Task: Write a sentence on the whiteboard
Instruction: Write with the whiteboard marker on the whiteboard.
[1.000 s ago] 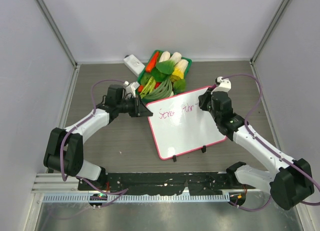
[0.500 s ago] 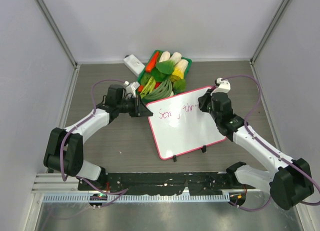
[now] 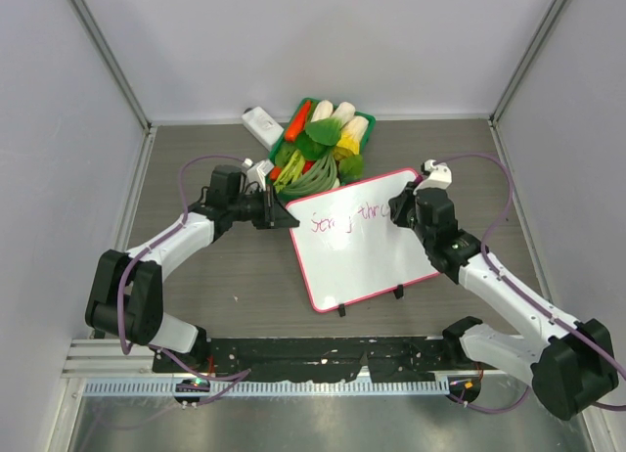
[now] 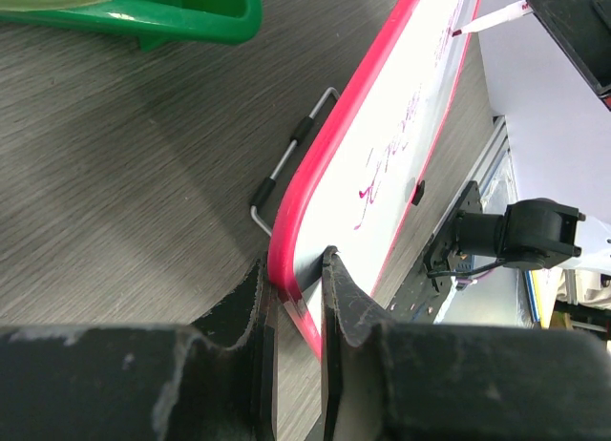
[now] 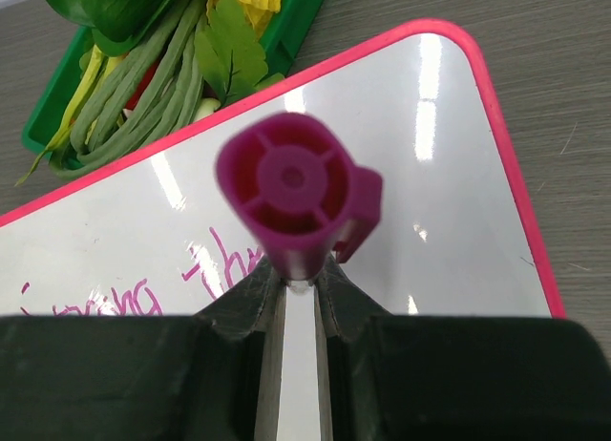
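The right gripper (image 5: 298,283) clenches the marker (image 5: 291,188) over the whiteboard (image 3: 367,261). The sentence (image 3: 337,219) runs rightward, with blank board ahead. The left gripper (image 4: 294,279) pinches the board's left rim.

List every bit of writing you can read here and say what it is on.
"Strong thr": magenta handwriting on the whiteboard, seen from the top view; the letters are rough and the line is unfinished.
"rong Th": the same handwriting in the right wrist view, its end hidden behind the marker.
Left wrist view: the handwriting is too slanted to read.
No other text shows.
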`<act>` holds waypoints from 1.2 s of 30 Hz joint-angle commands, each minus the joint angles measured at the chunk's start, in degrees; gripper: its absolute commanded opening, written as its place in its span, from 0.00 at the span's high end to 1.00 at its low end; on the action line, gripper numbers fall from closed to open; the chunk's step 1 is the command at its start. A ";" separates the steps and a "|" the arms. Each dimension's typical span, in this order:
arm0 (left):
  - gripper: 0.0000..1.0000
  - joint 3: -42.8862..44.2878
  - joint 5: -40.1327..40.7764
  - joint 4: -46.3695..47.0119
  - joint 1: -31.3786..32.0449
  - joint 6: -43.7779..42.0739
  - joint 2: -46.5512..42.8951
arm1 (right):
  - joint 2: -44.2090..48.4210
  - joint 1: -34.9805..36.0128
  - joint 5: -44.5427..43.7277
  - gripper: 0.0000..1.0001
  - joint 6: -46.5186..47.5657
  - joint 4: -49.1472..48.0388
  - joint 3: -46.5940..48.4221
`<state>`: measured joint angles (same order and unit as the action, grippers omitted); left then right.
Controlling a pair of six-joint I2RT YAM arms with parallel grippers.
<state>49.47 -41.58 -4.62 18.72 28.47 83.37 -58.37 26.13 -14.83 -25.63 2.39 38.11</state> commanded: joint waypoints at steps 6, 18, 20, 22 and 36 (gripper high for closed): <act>1.00 0.19 9.15 -2.50 1.14 -7.81 1.00 | -3.77 -0.20 -4.59 0.99 0.75 -2.04 4.52; 1.00 0.27 9.41 -2.67 1.32 -7.99 1.18 | -4.57 -0.38 -2.23 0.98 0.84 -3.80 6.37; 1.00 0.27 9.33 -2.59 1.32 -7.99 1.27 | -3.78 -0.38 -1.78 0.98 0.58 -3.89 6.10; 1.00 0.27 9.41 -2.59 1.32 -7.99 1.26 | -2.72 -0.38 -1.61 0.99 0.49 -3.80 5.84; 1.00 0.27 9.50 -2.67 1.41 -8.08 1.09 | -2.63 -2.31 -1.34 0.98 0.32 -3.71 5.31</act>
<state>49.50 -41.15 -4.78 19.07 28.18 83.37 -60.40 24.34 -16.21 -25.41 0.93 42.65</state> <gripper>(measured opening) 0.185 0.198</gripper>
